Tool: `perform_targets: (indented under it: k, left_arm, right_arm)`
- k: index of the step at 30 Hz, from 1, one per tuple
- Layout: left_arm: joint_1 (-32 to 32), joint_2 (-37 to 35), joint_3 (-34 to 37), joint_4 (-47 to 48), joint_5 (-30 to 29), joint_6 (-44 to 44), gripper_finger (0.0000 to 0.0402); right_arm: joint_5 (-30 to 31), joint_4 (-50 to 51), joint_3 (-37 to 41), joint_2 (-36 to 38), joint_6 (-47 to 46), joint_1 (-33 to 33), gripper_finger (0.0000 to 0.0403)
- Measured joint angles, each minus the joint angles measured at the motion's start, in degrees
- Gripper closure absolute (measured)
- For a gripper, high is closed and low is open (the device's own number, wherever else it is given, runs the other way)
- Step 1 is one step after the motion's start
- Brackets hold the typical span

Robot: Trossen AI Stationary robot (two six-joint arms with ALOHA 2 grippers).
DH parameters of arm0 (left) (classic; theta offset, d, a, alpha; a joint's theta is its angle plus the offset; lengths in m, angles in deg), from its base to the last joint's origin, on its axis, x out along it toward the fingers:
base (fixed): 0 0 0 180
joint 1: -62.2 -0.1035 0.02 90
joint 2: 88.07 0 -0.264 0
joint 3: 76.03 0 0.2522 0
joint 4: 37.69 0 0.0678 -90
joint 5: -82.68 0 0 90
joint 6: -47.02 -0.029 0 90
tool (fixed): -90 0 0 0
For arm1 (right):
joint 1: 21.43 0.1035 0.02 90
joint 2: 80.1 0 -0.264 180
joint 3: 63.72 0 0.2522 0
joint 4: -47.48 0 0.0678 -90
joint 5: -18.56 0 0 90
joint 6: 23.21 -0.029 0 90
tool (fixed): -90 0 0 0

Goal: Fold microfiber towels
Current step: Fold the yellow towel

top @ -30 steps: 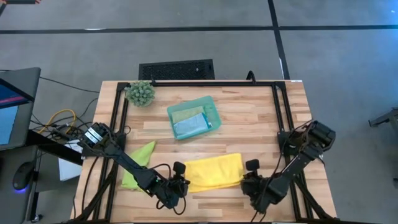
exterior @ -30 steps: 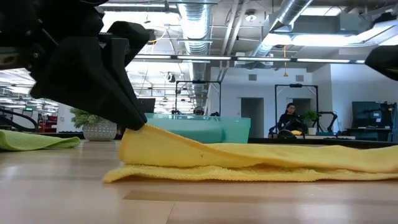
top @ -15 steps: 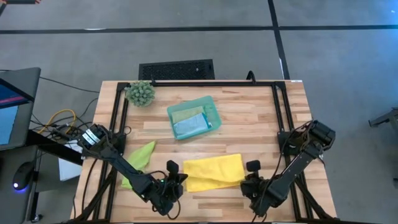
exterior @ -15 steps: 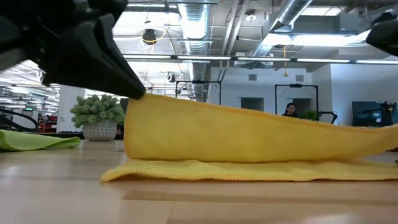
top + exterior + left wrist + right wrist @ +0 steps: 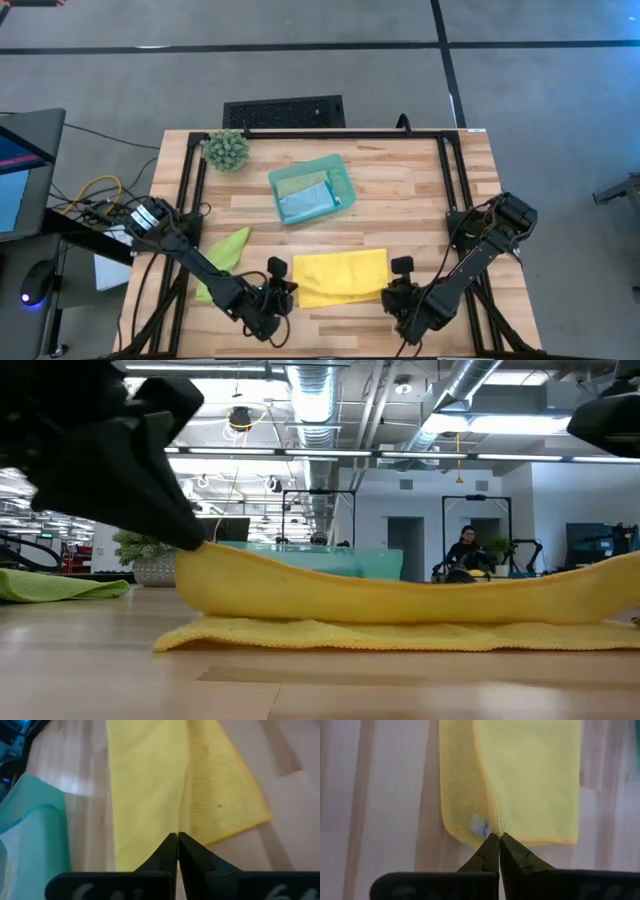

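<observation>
A yellow towel (image 5: 340, 276) lies near the table's front edge, between both grippers. Its lower layer (image 5: 400, 635) rests on the wood, and its upper layer (image 5: 400, 598) is held up at both ends and sags in the middle. My left gripper (image 5: 283, 293) is shut on the towel's left end, my right gripper (image 5: 393, 291) on its right end. A lime green towel (image 5: 225, 258) lies flat at the left. A sage green towel (image 5: 300, 181) and a light blue one (image 5: 306, 202) lie in the teal tray (image 5: 340, 172). My left gripper pinches a ridge of the upper layer (image 5: 181, 826) at the towel's left end between its two fingertips, slanting down from the near left. That end is lifted clear of the lower layer. My right gripper pinches the towel's right end at its hemmed edge (image 5: 496, 827), beside a small white label (image 5: 479, 826), slanting steeply down from the near side. That end is lifted too.
A spiky green plant ball (image 5: 226, 149) stands at the far left corner. Black frame rails (image 5: 190, 190) run along the table's left, far and right sides. Bare wood (image 5: 400, 200) lies between the tray and the yellow towel.
Both grippers have raised the towel's upper layer off the lower one. At first only its left end was up. Half a second ago it was stretched high and taut. Now it hangs lower and sags in the middle. My right gripper has risen.
</observation>
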Motion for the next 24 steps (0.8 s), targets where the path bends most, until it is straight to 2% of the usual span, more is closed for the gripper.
perform_targets:
  k: [2,4,7,9,11,14,16,21,24]
  left_arm:
    - [-0.4,0.0,0.0,-0.6,-0.6,0.0,0.0401]
    - [-0.5,0.0,0.0,-1.4,-3.7,-0.3,0.0401]
    - [-0.8,0.0,0.0,-1.4,-14.5,1.9,0.0401]
    - [-1.3,0.0,0.0,0.1,-24.2,7.2,0.0401]
    - [-2.1,0.0,0.0,2.0,-30.0,11.6,0.0401]
    - [-3.9,0.0,0.0,5.2,-31.1,15.8,0.0401]
    - [-5.3,0.1,0.0,7.4,-31.3,20.0,0.0401]
    - [-8.4,0.1,0.0,11.4,-35.4,22.7,0.0401]
    - [-9.2,0.1,0.0,12.3,-35.1,23.3,0.0401]
  right_arm:
    - [1.4,1.5,0.0,0.0,-0.8,0.0,0.0387]
    - [5.4,4.8,0.0,0.0,-4.5,0.0,0.0394]
    - [12.0,13.2,0.0,0.0,-13.9,-0.5,0.0398]
    - [16.6,20.2,0.0,0.0,-22.8,-0.9,0.0396]
    - [20.7,26.7,0.0,0.0,-32.7,-1.5,0.0395]
    - [25.5,33.2,0.1,0.0,-45.8,-2.6,0.0395]
    - [29.5,33.4,0.6,0.0,-49.6,-3.4,0.0396]
    - [31.3,31.0,2.7,0.0,-48.8,-7.0,0.0396]
    - [30.6,28.9,4.6,0.0,-46.5,-8.3,0.0396]
